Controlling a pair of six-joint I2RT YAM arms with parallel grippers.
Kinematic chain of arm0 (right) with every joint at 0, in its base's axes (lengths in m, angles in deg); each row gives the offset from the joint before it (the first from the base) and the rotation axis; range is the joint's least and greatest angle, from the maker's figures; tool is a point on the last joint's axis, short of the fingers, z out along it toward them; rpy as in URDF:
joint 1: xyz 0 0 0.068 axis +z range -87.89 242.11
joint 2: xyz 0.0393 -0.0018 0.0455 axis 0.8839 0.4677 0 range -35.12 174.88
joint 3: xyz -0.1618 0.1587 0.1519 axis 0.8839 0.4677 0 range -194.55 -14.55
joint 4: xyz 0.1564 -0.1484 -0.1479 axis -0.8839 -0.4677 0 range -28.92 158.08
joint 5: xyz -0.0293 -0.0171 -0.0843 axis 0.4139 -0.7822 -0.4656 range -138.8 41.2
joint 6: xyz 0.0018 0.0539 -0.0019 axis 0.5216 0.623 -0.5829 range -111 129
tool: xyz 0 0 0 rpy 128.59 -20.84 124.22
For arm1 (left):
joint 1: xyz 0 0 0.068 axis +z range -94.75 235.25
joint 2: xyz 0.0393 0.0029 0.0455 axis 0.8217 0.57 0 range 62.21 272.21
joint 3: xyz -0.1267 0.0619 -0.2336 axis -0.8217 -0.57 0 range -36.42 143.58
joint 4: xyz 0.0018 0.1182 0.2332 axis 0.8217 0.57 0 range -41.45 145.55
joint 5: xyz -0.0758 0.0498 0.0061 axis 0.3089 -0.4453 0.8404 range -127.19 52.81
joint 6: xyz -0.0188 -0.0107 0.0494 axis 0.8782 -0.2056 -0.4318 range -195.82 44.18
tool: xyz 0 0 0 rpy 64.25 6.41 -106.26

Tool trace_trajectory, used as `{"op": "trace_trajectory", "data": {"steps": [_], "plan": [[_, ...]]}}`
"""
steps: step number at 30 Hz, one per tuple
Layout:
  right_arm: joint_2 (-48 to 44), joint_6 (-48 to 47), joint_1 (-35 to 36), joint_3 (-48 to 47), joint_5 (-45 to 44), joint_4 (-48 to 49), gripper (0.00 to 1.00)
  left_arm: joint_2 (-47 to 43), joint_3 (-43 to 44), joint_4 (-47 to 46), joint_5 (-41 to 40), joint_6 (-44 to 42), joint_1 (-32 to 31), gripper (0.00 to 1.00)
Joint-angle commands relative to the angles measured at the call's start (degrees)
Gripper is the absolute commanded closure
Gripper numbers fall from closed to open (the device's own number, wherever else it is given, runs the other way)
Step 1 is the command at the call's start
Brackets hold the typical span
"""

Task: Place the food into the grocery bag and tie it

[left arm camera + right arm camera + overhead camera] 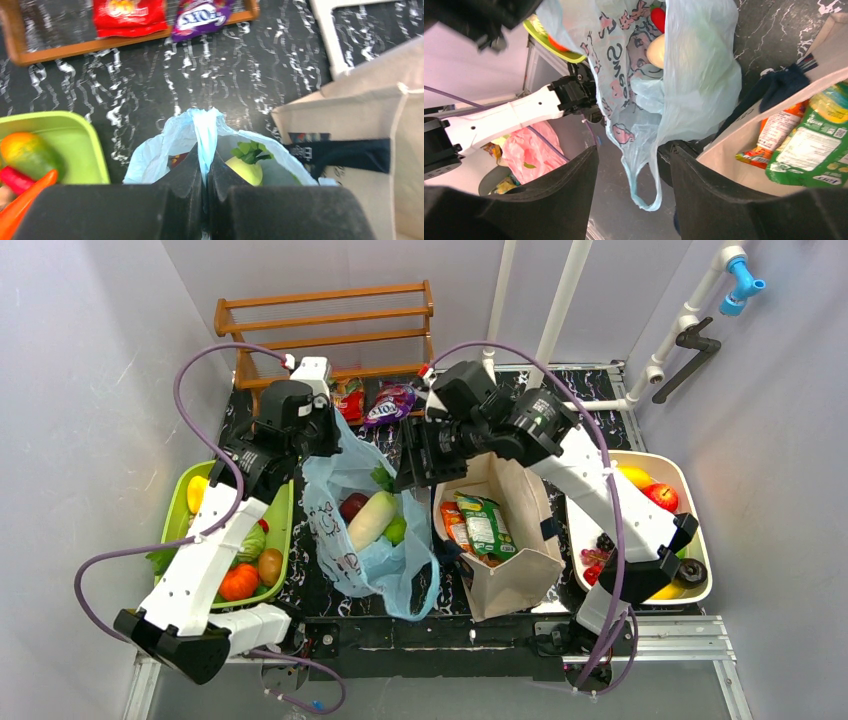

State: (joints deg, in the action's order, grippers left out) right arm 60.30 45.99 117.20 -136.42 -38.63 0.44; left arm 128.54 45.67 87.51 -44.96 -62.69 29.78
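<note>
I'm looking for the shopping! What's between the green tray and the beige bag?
The light-blue grocery bag lies between the green tray and the beige tote; the top view shows it.

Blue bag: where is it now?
The bag sits mid-table in the top view, between the green tray on the left and the tote on the right. The left gripper pinches its far end.

Left pincer point(205, 154): fingers clamped together on bag point(150, 152). Right pincer point(634, 152): fingers spread wide. Both arms extended forward.
</note>
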Motion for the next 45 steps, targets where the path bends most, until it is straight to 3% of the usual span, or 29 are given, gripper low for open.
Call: {"op": "trace_trajectory", "data": {"steps": [1,8,15,21,28,45], "plan": [[-1.1,6.7,5.4,2.5,-7.9,1.6,0.37,1.8,4.2,5.4,-7.4,1.4,3.8,1.00],[-6.9,15.7,8.1,12.9,-18.4,1.5,0.37,0.7,2.8,5.4,-3.8,2.9,9.2,1.00],[-16.0,13.4,8.5,24.8,-21.2,5.0,0.38,-3.0,-1.5,6.2,-2.2,2.2,10.9,1.00],[-10.8,13.3,15.8,17.9,-22.2,4.9,0.39,-3.4,0.1,11.0,-6.7,1.2,16.0,1.00],[-7.5,14.2,16.1,15.6,-24.9,1.9,0.40,-6.3,-0.5,12.7,-5.0,-2.3,24.9,1.00],[-5.2,14.4,15.8,13.3,-30.4,-2.4,0.41,-6.9,-0.9,13.2,-5.2,-3.7,30.7,1.00]]}}
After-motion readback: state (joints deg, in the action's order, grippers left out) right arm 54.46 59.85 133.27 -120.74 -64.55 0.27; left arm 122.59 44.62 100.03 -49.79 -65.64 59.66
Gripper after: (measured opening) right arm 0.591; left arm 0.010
